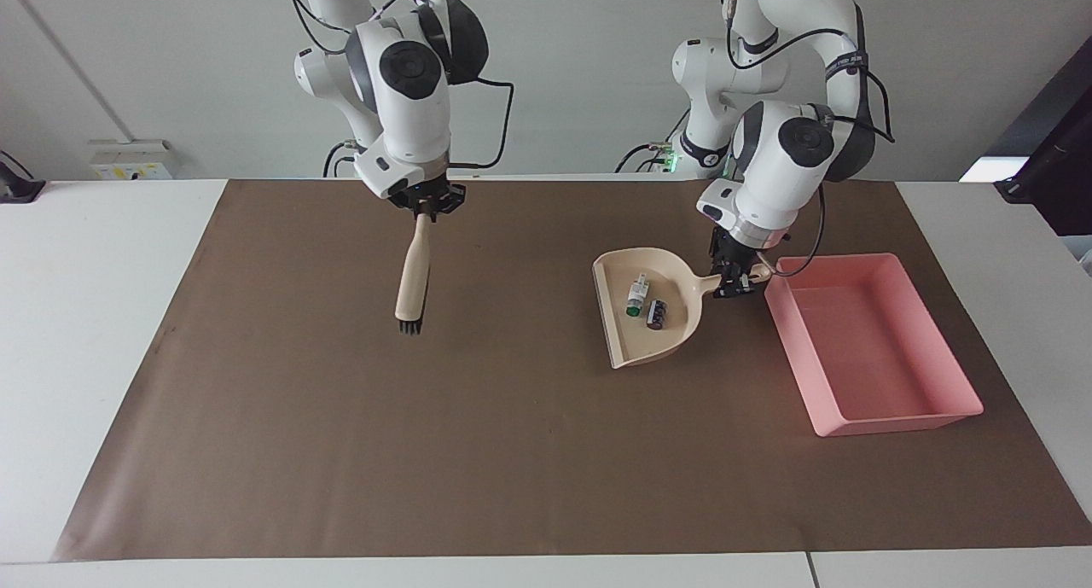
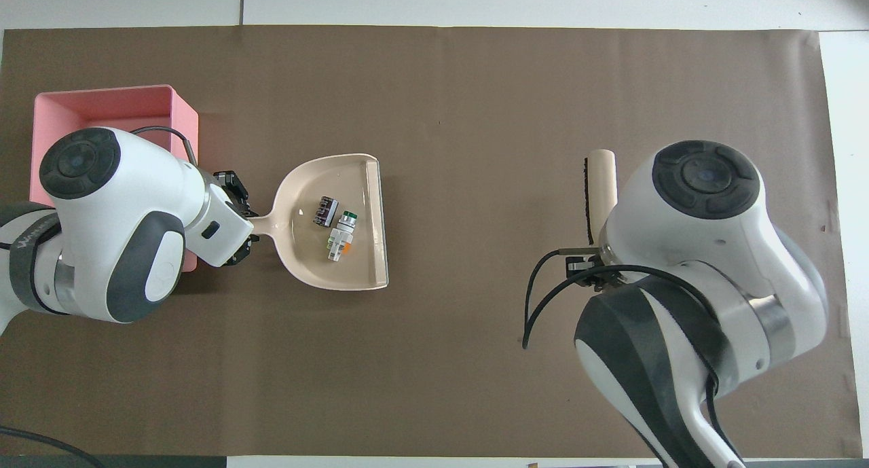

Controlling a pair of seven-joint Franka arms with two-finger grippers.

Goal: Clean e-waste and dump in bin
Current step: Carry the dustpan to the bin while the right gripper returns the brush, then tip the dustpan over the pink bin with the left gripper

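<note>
Dustpan (image 2: 353,264) holding two e-waste parts (image 2: 334,223) beside the bin (image 2: 115,100).

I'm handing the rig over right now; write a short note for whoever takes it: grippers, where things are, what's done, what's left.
Left gripper: shut on the dustpan handle, beside the pink bin.
Right gripper: shut on the brush, held bristles-down over bare mat toward the right arm's end.
E-waste: the white-and-green component and the dark purple block both lie in the dustpan.
Done: both parts swept into the pan.
Left: carry the dustpan over the bin and tip both parts in; the bin looks empty.
</note>
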